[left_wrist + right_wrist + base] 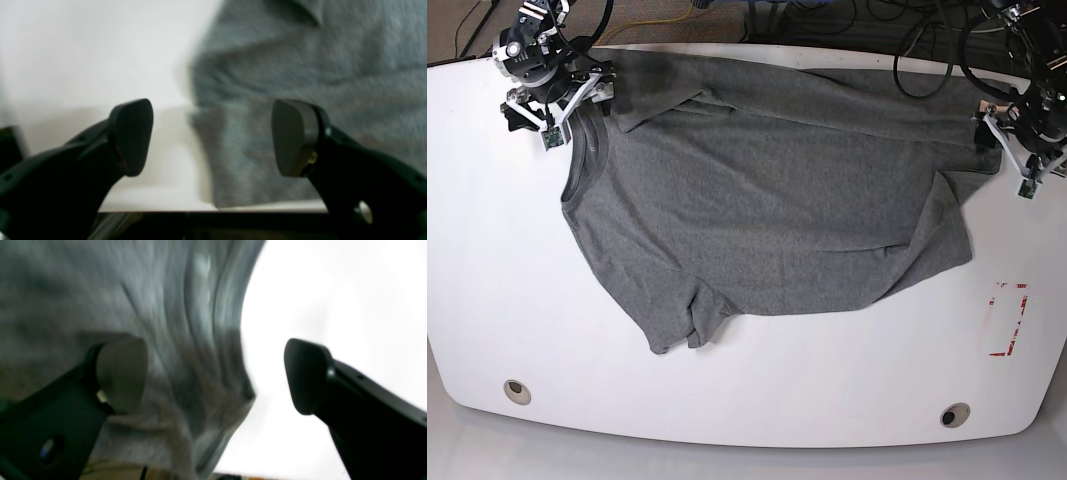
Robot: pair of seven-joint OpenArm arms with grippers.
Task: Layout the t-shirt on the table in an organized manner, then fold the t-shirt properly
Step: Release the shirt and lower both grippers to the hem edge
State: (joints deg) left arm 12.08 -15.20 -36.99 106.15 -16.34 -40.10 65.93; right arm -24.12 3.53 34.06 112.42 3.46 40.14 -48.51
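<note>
The dark grey t-shirt [767, 200] lies spread across the white table [827, 390], collar toward the left, one sleeve pointing to the front edge and its right end folded over. At the shirt's back left corner my right gripper [562, 100] stands open. In the right wrist view its gripper [215, 375] straddles the blurred t-shirt [133, 300] edge without pinching it. My left gripper [1012, 150] is open at the shirt's back right corner. In the left wrist view that gripper [213, 138] hovers over the t-shirt [317, 66] edge, nothing clamped.
A red tape mark [1007, 320] sits at the right of the table. Two round grommet holes [517, 390] [954, 414] lie near the front edge. Black cables [927, 40] run behind the table's back edge.
</note>
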